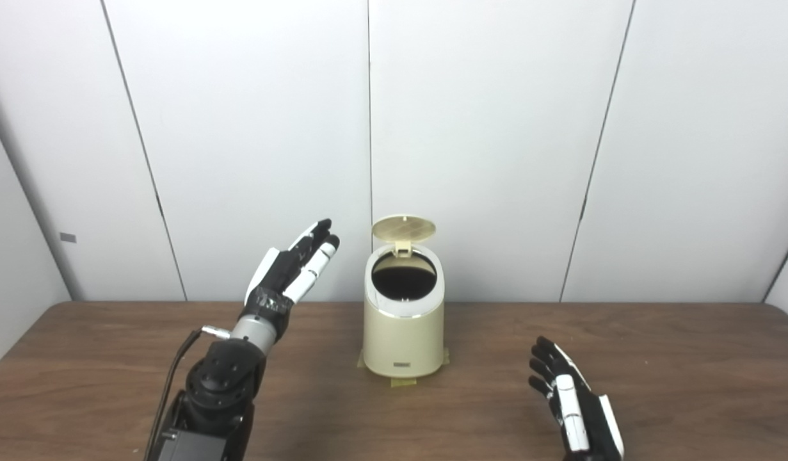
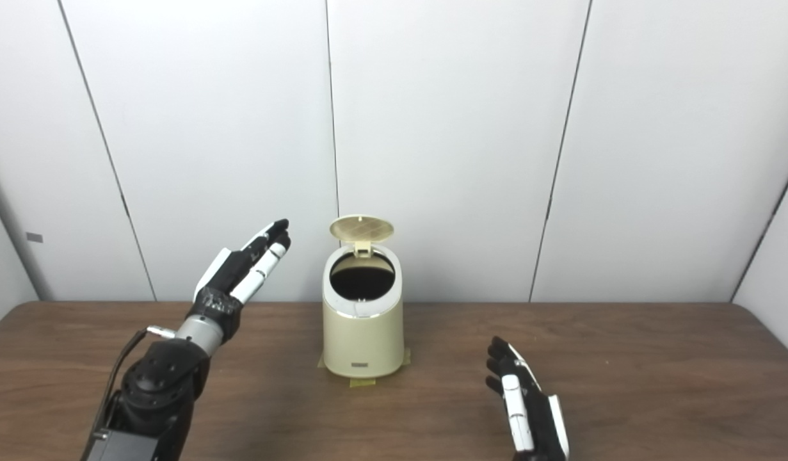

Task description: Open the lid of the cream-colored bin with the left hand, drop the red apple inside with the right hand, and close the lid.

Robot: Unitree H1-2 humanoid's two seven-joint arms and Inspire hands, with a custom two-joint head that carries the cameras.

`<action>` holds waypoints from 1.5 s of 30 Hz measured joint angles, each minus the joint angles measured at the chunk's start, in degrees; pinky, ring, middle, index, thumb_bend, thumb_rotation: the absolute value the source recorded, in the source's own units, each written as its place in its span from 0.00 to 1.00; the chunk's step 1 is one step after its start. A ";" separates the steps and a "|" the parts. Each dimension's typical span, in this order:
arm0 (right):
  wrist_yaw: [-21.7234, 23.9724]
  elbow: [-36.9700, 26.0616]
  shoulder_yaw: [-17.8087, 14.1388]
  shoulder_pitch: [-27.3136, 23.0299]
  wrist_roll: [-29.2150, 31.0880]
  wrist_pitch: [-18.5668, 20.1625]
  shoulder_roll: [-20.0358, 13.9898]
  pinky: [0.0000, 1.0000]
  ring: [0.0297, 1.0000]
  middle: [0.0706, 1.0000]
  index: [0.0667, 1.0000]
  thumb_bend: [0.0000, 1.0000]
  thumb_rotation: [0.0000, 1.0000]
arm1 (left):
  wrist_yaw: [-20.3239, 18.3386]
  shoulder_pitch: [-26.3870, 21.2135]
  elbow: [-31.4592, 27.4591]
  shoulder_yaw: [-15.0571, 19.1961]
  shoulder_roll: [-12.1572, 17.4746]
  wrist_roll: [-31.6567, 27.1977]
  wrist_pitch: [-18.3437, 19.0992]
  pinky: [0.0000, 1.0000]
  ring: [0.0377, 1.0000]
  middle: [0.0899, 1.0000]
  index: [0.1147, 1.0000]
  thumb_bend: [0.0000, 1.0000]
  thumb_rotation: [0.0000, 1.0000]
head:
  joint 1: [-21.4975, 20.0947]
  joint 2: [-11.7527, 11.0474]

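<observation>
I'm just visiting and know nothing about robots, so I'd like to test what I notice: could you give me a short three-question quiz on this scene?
1. True or false: the round lid of the cream-coloured cylindrical bin stands open.
2. Which hand is raised beside the bin with fingers stretched out? A) left hand B) right hand
3. Fill in: no red apple is visible on the brown wooden table, and both hands hold ____.

Key
1. True: the lid is tipped up at the back and the dark opening shows.
2. A; the right hand lies low near the table.
3. nothing
</observation>
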 measured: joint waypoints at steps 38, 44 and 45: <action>-2.29 0.28 5.27 -0.15 -10.79 0.19 -1.93 0.76 0.87 0.88 0.95 0.50 0.95 | -9.11 -14.23 4.81 -15.07 4.05 20.00 -5.18 0.84 0.93 0.95 0.94 0.48 0.80 | -0.79 0.00; -2.92 0.43 5.09 -0.30 -10.87 0.22 -1.77 0.77 0.87 0.88 0.95 0.47 1.00 | -10.36 -15.46 4.76 -19.91 6.64 28.15 -6.48 0.88 0.91 0.91 0.91 0.48 0.79 | -0.88 0.00; -3.04 0.48 5.08 -0.35 -10.87 0.23 -1.77 0.77 0.87 0.88 0.95 0.47 1.00 | -10.44 -15.74 4.75 -21.36 7.53 30.11 -7.48 0.89 0.91 0.91 0.91 0.48 0.78 | -0.88 -0.09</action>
